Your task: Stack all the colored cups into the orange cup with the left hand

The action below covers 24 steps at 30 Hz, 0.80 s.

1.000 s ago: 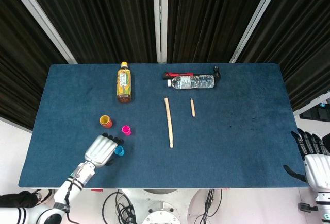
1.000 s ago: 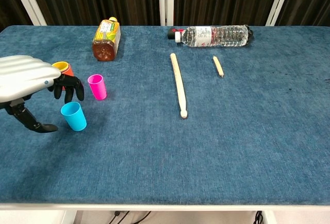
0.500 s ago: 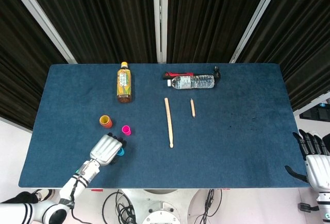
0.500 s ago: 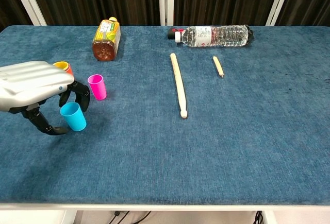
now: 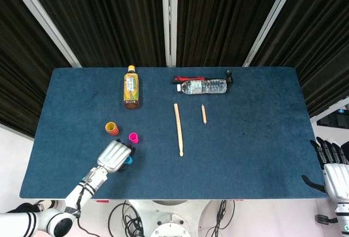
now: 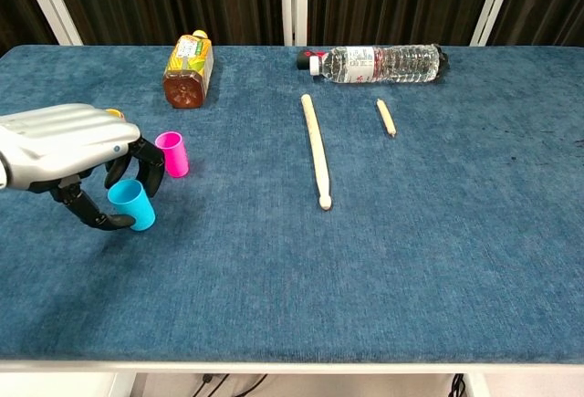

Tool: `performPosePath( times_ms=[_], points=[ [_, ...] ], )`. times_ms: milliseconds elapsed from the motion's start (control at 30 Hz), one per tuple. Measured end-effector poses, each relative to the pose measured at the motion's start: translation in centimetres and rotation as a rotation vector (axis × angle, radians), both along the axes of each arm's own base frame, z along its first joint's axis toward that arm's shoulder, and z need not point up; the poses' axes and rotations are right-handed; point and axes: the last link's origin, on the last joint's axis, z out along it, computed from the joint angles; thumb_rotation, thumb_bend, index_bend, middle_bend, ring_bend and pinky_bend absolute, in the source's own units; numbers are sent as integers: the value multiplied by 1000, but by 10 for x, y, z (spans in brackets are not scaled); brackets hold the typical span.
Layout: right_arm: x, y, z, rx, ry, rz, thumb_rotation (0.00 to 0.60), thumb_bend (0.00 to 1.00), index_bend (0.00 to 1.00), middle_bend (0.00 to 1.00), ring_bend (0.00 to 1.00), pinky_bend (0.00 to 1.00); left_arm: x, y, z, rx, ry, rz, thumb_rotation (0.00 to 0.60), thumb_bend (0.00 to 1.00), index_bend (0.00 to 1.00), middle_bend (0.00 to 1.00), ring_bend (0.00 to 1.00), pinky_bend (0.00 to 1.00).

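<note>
Your left hand (image 6: 68,146) sits low over the near left part of the blue surface (image 6: 383,260), its fingers (image 6: 146,164) curled around the blue cup (image 6: 132,204): the thumb hooks against the cup's near side and the dark fingertips close in on the far side, so the upright cup sits inside the grasp, though you cannot tell from either view how firmly it is gripped. Your right hand (image 5: 334,167) hangs off the near right edge of the surface, fingers apart and holding nothing. Just beyond your left fingers stands the pink cup (image 6: 172,153), upright and apart from them. The orange cup (image 5: 112,128) stands farther back and to the left, mostly hidden behind your hand in the chest view. Toward the middle lie a long wooden stick (image 6: 316,150) and a short wooden stick (image 6: 386,116), well apart from the cups. At the far side a tea bottle (image 6: 187,69) and a clear water bottle (image 6: 379,63) lie on their sides, with dark curtains (image 5: 109,19) behind the surface.
</note>
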Motion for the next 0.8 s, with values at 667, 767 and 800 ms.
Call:
performPosePath(
  times_ms=[667,767,800],
  points=[
    [9,2,2,-10,-2,38,600,102,0,0,0,0,7,41,71,180,-23,104,600,320,531,512,568,458],
    [12,3,4,-15,-8,52,600,102,0,0,0,0,1,56,75,185,-24,167,600,320,523,506,568,458],
    [13,4,4,-15,-8,57,600,102,0,0,0,0,-2,63,76,188,-22,190,600,319,521,504,568,458]
  ],
)
